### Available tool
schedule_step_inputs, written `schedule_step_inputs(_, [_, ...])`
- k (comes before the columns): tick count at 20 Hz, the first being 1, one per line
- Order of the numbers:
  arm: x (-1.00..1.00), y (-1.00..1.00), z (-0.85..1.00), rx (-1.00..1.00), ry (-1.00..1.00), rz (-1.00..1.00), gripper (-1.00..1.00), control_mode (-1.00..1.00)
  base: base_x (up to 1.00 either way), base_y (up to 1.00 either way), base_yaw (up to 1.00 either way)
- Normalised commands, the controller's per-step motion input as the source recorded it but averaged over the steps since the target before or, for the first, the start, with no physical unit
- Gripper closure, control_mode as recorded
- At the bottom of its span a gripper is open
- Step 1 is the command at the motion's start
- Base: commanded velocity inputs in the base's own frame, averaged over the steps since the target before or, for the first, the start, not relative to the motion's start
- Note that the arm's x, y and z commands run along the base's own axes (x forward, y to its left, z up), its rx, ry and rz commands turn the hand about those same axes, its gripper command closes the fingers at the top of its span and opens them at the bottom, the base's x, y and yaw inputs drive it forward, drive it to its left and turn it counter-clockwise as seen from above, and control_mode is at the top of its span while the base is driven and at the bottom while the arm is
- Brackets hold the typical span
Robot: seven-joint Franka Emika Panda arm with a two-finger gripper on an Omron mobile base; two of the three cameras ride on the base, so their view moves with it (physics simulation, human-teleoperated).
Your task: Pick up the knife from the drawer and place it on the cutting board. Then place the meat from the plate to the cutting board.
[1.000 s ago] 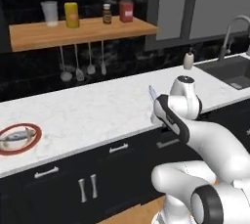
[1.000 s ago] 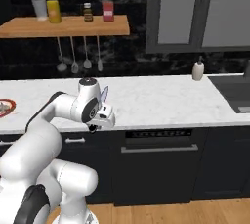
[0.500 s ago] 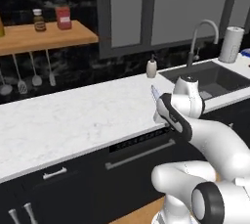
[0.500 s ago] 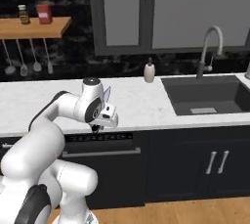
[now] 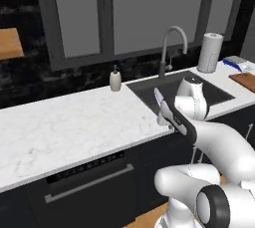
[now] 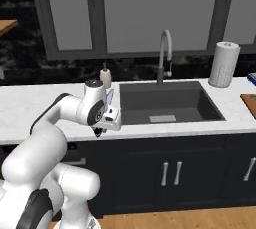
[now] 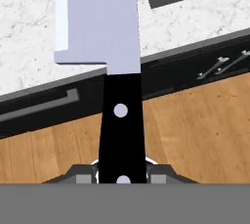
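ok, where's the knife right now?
The knife is clamped by its black handle in the gripper, blade pointing up, above the counter's front edge just left of the sink.

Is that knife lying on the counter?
No, the knife is held up by its black handle in the gripper.

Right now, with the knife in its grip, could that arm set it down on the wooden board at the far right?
Probably not yet. The gripper holds the knife near the sink's left side, and the cutting board lies beyond the sink and the paper towel roll.
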Motion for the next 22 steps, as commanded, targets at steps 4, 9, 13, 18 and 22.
schedule_step_inputs(4, [0.0,0.0,0.0,0.0,0.0,0.0,1.0,1.0,0.4,-1.0,0.05])
schedule_step_inputs(9, [0.0,0.0,0.0,0.0,0.0,0.0,1.0,1.0,0.55,-1.0,0.07])
schedule_step_inputs(13, [0.0,0.0,0.0,0.0,0.0,0.0,1.0,1.0,0.78,-1.0,0.24])
schedule_step_inputs(18, [0.0,0.0,0.0,0.0,0.0,0.0,1.0,1.0,0.68,-1.0,0.35])
schedule_step_inputs(22, [0.0,0.0,0.0,0.0,0.0,0.0,1.0,1.0,0.17,-1.0,0.21])
